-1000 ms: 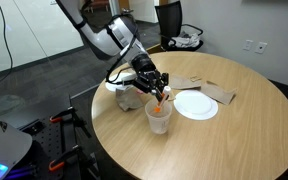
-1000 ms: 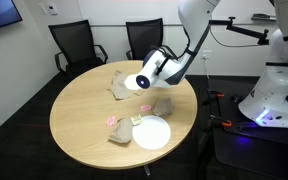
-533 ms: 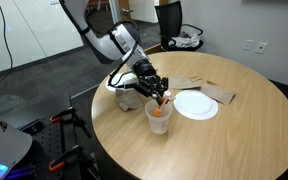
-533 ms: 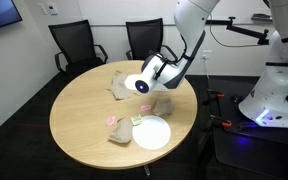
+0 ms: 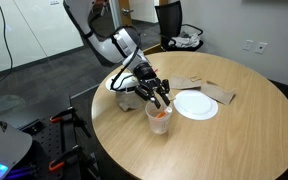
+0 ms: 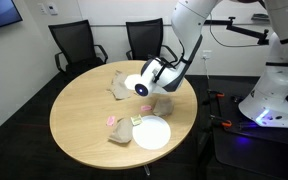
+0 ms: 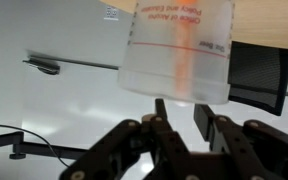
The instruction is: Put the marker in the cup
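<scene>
Orange-red marker [image 5: 160, 113] down inside the clear cup [image 5: 152, 121], at the near left of the table [image 5: 214, 140].
Shows through the cup wall in the wrist view, standing roughly upright. Gripper [image 7: 182, 108] just over the rim, jaws parted a little, nothing between them. Looks all but finished: marker delivered, only lifting the arm clear left to do. White plate [image 5: 196, 104] just right of the cup.

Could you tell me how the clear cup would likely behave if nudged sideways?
The cup looks like thin, clear plastic holding only the marker, so it is probably light and would slide or tip. It is taller than wide, which favours tipping if nudged near the rim. Its walls may flex under a squeeze.
</scene>
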Action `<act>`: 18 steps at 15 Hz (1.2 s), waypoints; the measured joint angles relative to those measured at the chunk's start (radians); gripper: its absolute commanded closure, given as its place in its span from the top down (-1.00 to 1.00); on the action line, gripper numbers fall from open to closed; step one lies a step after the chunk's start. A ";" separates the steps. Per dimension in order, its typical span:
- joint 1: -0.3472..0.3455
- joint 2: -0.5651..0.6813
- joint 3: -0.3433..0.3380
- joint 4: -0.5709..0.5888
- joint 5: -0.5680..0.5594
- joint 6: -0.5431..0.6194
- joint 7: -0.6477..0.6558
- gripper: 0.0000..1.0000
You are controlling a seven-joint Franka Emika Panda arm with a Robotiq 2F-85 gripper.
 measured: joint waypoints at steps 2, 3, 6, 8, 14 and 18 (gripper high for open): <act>0.001 0.003 0.000 0.001 0.000 0.000 0.038 0.66; 0.001 0.003 0.000 0.001 0.001 0.000 0.056 0.80; 0.038 0.002 -0.046 0.033 0.021 0.013 0.057 1.00; 0.075 0.000 -0.087 0.057 0.040 0.024 0.056 1.00; 0.187 -0.052 -0.192 0.055 0.083 0.037 0.054 1.00; 0.193 -0.131 -0.178 -0.018 0.078 0.035 0.051 1.00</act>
